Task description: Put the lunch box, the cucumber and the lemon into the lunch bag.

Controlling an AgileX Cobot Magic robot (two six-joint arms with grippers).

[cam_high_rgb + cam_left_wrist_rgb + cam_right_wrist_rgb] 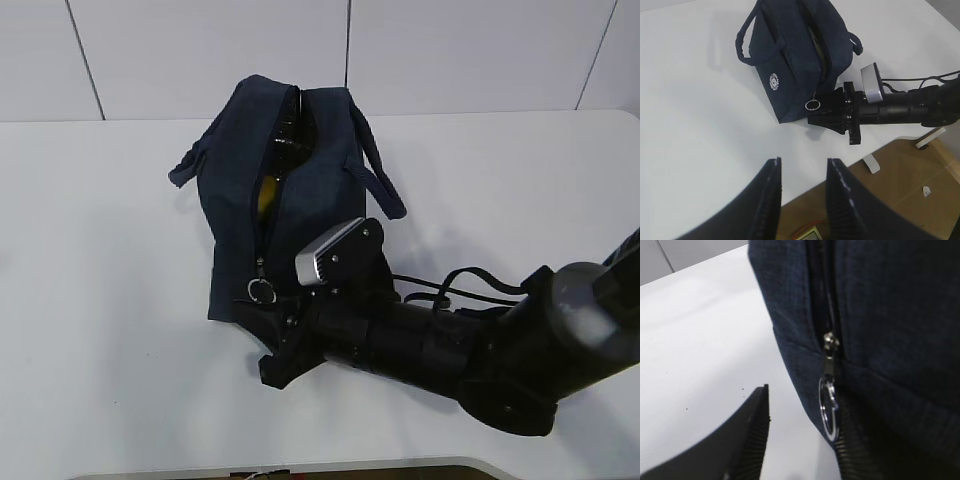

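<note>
Bag sits upright mid-table, zipper running along the top and down the near end. Top seam is parted; through the gap a bit of yellow shows, the lemon by its colour, and something dark and glossy above it (can't tell what it is). Lunch box not visible in any view.

Zipper slider sits low on the near end of the bag, silver ring pull hanging from it. Same ring shows in the exterior view and in the left wrist view. White round logo on the bag's side wall, loop handles drooping on both sides.

Right gripper is at the bag's near end, jaws spread: one ribbed finger out over bare table, the other just below the ring, against the bag. Ring hangs between them, nearer the far finger; can't tell if anything touches it. Nothing pinched.

Left gripper is well apart from the bag, above the table's front edge, fingers parted with nothing between.
</note>
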